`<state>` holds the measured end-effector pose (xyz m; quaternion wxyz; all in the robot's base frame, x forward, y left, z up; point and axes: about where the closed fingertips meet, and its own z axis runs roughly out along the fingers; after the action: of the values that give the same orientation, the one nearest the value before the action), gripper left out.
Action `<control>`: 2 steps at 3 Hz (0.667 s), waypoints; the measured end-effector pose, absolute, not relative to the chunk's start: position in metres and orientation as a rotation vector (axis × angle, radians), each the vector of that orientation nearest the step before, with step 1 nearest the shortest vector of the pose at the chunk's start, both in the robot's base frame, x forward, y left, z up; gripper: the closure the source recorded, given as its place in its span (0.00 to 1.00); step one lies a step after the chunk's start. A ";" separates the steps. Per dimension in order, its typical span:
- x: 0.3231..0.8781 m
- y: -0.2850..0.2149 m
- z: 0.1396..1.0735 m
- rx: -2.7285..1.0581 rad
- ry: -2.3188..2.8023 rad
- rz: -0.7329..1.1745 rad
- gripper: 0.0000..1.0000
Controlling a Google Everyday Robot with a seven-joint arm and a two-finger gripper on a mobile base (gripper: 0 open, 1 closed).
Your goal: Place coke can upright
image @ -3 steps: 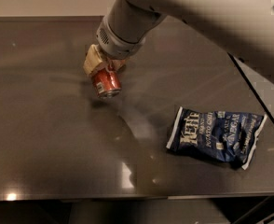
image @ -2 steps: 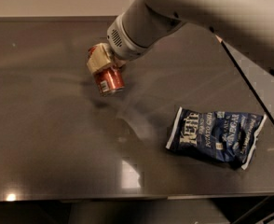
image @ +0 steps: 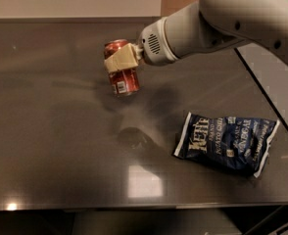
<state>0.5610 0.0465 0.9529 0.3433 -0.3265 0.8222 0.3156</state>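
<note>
The coke can (image: 123,72) is a small red can with a silver top and a white label patch. It hangs nearly upright, slightly tilted, over the middle left of the dark table (image: 51,131). Its base is clear of the table. My gripper (image: 120,61) comes in from the right and is shut on the can around its upper half. One tan finger (image: 118,60) lies across the can's front. The white arm (image: 222,18) reaches in from the upper right.
A dark blue Kettle chips bag (image: 227,143) lies flat on the table at the right. The table's right edge runs diagonally past the bag, and the front edge is near the bottom of the view.
The wrist has turned, bringing the can from a tilted, end-toward-camera pose to nearly upright. The arm has swung so it now reaches in from the right. The chips bag has not moved.
</note>
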 end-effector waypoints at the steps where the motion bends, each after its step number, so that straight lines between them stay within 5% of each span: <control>1: 0.563 0.039 0.947 -0.949 2.017 0.886 1.00; 2: 0.565 0.038 0.937 -1.101 1.894 0.838 1.00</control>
<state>0.5653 0.0381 0.9366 0.3876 -0.4325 0.7444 0.3295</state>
